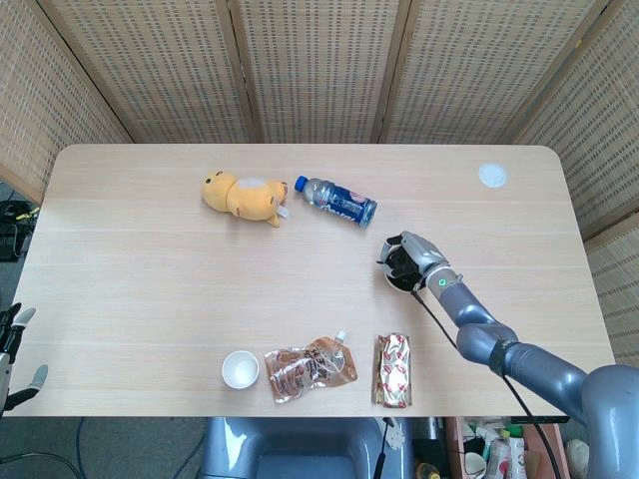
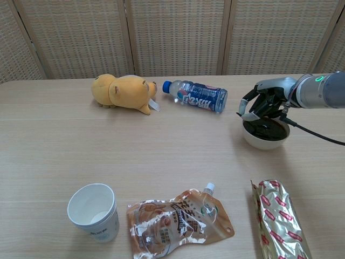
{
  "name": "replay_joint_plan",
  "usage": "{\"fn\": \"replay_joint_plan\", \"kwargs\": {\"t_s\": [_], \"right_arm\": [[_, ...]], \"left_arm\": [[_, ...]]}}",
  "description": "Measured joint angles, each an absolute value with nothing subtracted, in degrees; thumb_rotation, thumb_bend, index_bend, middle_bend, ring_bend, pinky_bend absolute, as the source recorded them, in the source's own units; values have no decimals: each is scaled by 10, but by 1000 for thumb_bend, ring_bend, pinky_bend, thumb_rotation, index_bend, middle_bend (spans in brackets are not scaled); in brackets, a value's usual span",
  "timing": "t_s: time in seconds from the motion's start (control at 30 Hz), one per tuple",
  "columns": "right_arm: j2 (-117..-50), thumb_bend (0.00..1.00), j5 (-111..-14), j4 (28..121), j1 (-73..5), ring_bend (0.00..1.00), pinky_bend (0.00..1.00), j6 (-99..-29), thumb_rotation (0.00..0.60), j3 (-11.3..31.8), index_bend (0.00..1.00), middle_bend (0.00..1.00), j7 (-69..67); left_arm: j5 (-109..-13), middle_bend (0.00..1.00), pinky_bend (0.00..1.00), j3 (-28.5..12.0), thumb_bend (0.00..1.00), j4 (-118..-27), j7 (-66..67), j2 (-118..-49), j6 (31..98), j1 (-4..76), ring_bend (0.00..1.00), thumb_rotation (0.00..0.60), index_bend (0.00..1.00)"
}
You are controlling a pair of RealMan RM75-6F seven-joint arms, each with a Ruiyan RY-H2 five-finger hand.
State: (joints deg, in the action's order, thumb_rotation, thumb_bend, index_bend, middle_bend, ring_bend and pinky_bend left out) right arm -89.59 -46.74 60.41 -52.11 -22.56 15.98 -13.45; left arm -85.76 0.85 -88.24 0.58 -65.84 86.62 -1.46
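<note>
My right hand (image 1: 406,259) (image 2: 264,102) hangs over a white bowl (image 2: 265,136) of dark liquid right of the table's middle. Its fingers are spread and curl down around the bowl's far rim. I cannot tell whether they touch it. In the head view the hand hides most of the bowl (image 1: 398,284). The bowl stands on the table. My left hand (image 1: 15,349) shows only partly at the lower left edge of the head view, off the table, fingers apart and holding nothing.
A yellow plush toy (image 1: 243,196) (image 2: 123,91) and a lying water bottle (image 1: 336,201) (image 2: 197,95) are at the back. A paper cup (image 2: 94,211), a crumpled pouch (image 2: 180,222) and a foil packet (image 2: 280,218) lie along the front edge. A white lid (image 1: 492,176) sits far right.
</note>
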Motion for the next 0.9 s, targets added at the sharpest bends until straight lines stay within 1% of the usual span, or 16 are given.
{"fn": "replay_joint_plan", "kwargs": {"t_s": [0.1,0.13,0.2,0.27,0.3,0.37,0.47,0.57,0.67,0.9], "right_arm": [[-889,941,-473,625,-515,993,1000,-232,600,157,748,964,-133],[-886,910,-475,631,-513,993,1000,-235,600,155,748,964,-132],[-881,792,-478,644,-508,993,1000,-243,600,152,745,964,-129],[-876,632,-479,653,-505,993,1000,-247,600,147,726,964,-126],[-875,588,-479,654,-504,993,1000,-248,600,146,717,965,-124],[-873,462,-475,658,-503,993,1000,-255,600,142,700,969,-119],[-871,323,-467,661,-503,994,1000,-259,600,137,684,974,-113],[-870,213,-459,661,-503,996,1000,-263,600,133,674,976,-106],[-870,164,-454,661,-504,997,1000,-264,600,130,670,977,-102],[-865,95,-444,667,-505,997,1000,-266,600,129,657,978,-98]], "left_arm": [[-859,0,0,9,377,-881,3,-659,867,-15,0,600,0],[-859,0,0,9,377,-880,3,-660,867,-15,0,600,0],[-861,0,0,9,377,-880,1,-660,867,-14,0,600,0],[-862,0,0,9,377,-879,-2,-660,869,-15,0,600,0],[-862,0,0,9,377,-878,-3,-660,869,-15,0,600,0],[-862,0,0,9,377,-876,-4,-661,870,-16,0,600,0],[-862,0,0,9,377,-875,-4,-661,871,-17,0,600,0],[-862,0,0,9,377,-875,-4,-661,872,-17,0,600,0],[-863,0,0,9,376,-875,-3,-661,872,-16,0,600,0],[-863,0,0,8,376,-877,0,-660,871,-15,0,600,0]]}}
